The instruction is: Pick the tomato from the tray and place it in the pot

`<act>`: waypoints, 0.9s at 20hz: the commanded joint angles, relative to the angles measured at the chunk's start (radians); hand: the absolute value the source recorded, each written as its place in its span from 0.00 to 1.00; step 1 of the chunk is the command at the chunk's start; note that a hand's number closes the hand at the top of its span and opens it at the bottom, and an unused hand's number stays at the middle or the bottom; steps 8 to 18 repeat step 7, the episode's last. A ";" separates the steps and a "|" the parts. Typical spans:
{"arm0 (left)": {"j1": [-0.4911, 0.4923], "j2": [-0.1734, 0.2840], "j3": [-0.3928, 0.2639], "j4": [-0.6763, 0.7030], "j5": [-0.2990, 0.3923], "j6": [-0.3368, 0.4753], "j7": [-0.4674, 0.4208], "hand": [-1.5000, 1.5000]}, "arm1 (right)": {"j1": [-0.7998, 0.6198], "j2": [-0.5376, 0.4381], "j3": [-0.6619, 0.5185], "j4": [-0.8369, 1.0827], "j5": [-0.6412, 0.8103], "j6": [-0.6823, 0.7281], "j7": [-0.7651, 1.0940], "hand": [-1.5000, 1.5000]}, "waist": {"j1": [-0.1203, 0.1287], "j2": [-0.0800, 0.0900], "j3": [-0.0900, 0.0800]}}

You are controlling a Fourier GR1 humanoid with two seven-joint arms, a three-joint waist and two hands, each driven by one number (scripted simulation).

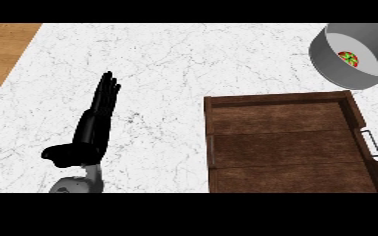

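The tomato [348, 59] lies inside the grey pot [323, 60], which sits at about two o'clock on the white marble counter [184, 60], cut off by the view's right edge. The wooden tray [284, 145] lies at about four o'clock, just below the pot, its near part running out of view. Only the left hand [94, 125] shows, at about eight o'clock, seen edge-on with its fingers straight and pressed together, pointing up, thumb sticking out to the left near the wrist; it holds nothing. The tomato is well apart from this hand, far off toward two o'clock from it, with the tray's left rim between them.
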 commanded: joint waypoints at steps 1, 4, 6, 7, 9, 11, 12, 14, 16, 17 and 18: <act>0.013 -0.014 -0.016 0.009 -0.003 -0.002 -0.013 0.50 | 0.020 -0.024 -0.039 0.009 -0.039 0.071 -0.037 0.00 | -0.006 0.004 0.002; -0.002 0.010 0.010 -0.019 0.015 -0.011 0.013 0.50 | 0.028 -0.039 -0.065 0.014 -0.064 0.051 -0.005 0.00 | 0.005 0.003 0.003; -0.011 0.004 -0.003 -0.001 -0.002 -0.006 0.003 0.50 | 0.021 -0.041 -0.079 0.012 -0.079 0.053 0.006 0.00 | -0.001 0.005 0.002; 0.003 -0.005 -0.007 -0.002 0.002 -0.004 0.005 0.50 | 0.032 -0.046 -0.083 0.008 -0.083 0.044 0.001 0.00 | 0.001 0.006 0.003; 0.003 -0.005 -0.007 -0.002 0.002 -0.004 0.005 0.50 | 0.032 -0.046 -0.083 0.008 -0.083 0.044 0.001 0.00 | 0.001 0.006 0.003; 0.003 -0.005 -0.007 -0.002 0.002 -0.004 0.005 0.50 | 0.032 -0.046 -0.083 0.008 -0.083 0.044 0.001 0.00 | 0.001 0.006 0.003; 0.003 -0.005 -0.007 -0.002 0.002 -0.004 0.005 0.50 | 0.032 -0.046 -0.083 0.008 -0.083 0.044 0.001 0.00 | 0.001 0.006 0.003; 0.003 -0.005 -0.007 -0.002 0.002 -0.004 0.005 0.50 | 0.032 -0.046 -0.083 0.008 -0.083 0.044 0.001 0.00 | 0.001 0.006 0.003; 0.003 -0.005 -0.007 -0.002 0.002 -0.004 0.005 0.50 | 0.032 -0.046 -0.083 0.008 -0.083 0.044 0.001 0.00 | 0.001 0.006 0.003; 0.003 -0.005 -0.007 -0.002 0.002 -0.004 0.005 0.50 | 0.032 -0.046 -0.083 0.008 -0.083 0.044 0.001 0.00 | 0.001 0.006 0.003; 0.003 -0.005 -0.007 -0.002 0.002 -0.004 0.005 0.50 | 0.032 -0.046 -0.083 0.008 -0.083 0.044 0.001 0.00 | 0.001 0.006 0.003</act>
